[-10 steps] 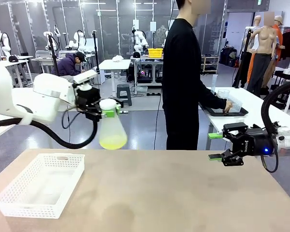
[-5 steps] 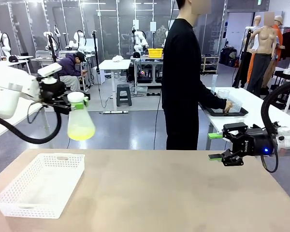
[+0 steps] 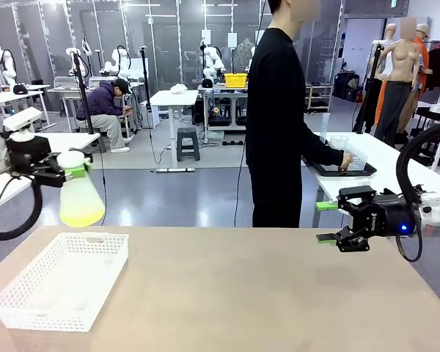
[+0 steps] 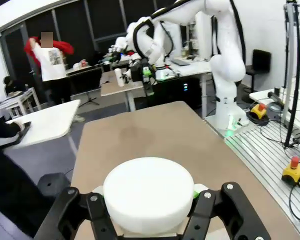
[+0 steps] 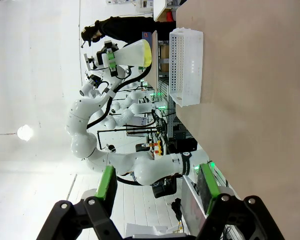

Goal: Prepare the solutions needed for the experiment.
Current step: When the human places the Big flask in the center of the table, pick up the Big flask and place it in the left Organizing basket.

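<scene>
The left gripper (image 3: 67, 173) is clenched on the neck of a translucent conical flask (image 3: 80, 198), its green pads (image 3: 76, 173) pinching just under the white cap (image 3: 70, 159). The flask hangs upright in the air beyond the far left edge of the table, above and behind the white basket (image 3: 29, 312). The solutions (image 3: 81, 215), a shallow layer of pale lemon-yellow liquid, sit in the flask's wide bottom. In the left wrist view the round cap (image 4: 148, 193) lies between the black fingers (image 4: 102, 220).

The right gripper (image 3: 325, 222) hovers over the table's right side with its fingers spread apart and nothing between them; in the right wrist view its green pads (image 5: 108, 185) stand wide.

The table (image 3: 264, 293) is a plain tan surface, with the perforated basket lying at its far left corner. Across it a person in black (image 3: 277, 117) stands turned aside, one hand (image 3: 345, 160) at a tray on a white side table (image 3: 396, 165). Behind is a workshop hall with grey floor, more white tables and a seated person (image 3: 106, 103).

Over the last second the left arm has carried the flask leftward at about the same height, from near the table's middle-left to past the basket's far side; the right gripper has not moved
</scene>
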Controlling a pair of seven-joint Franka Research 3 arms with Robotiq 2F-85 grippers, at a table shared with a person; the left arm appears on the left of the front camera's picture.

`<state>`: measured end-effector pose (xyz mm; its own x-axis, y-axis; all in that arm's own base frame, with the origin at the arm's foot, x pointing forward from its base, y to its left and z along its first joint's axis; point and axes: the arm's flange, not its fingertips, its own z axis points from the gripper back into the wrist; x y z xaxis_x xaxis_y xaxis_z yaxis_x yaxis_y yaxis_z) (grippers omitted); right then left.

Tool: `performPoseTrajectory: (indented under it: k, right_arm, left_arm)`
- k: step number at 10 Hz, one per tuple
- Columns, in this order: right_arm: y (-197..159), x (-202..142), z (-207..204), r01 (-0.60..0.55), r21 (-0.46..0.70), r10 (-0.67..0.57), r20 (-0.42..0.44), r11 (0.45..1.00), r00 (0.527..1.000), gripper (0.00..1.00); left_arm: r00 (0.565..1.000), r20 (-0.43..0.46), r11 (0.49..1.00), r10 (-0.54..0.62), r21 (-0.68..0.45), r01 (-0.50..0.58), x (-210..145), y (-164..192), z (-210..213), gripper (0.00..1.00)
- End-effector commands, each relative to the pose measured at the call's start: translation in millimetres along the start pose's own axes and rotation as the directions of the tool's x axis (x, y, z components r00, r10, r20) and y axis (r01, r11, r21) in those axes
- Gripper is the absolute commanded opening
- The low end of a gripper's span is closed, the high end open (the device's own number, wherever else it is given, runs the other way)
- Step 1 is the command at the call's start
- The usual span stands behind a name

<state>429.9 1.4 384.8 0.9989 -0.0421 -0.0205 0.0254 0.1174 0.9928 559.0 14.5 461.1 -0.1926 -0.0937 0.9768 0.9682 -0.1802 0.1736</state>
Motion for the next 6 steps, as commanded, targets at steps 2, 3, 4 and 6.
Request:
performPoseTrajectory:
  k: [2, 3, 4, 6]
  right_arm:
    - [1.0, 0.5, -0.6, -0.002, -0.003, 0.002, 0.003, 1.000, 1.000, 0.82]
    - [1.0, 0.5, -0.6, -0.002, -0.003, 0.002, 0.003, 1.000, 1.000, 0.82]
    - [1.0, 0.5, -0.6, -0.002, -0.003, 0.002, 0.003, 1.000, 1.000, 0.82]
    - [1.0, 0.5, -0.6, -0.002, -0.003, 0.002, 0.003, 1.000, 1.000, 0.82]
  left_arm:
    - [1.000, -0.009, 0.993, 0.016, 0.120, -0.015, -19.6, -24.5, 21.0, 0.00]
    - [0.999, 0.011, 0.992, 0.030, 0.123, -0.032, -30.1, -31.3, 24.2, 0.00]
    - [0.999, 0.026, 0.990, 0.048, 0.129, -0.051, -42.0, -35.3, 28.2, 0.00]
    - [0.996, 0.068, 0.989, 0.065, 0.127, -0.074, -65.9, -45.8, 29.2, 0.00]
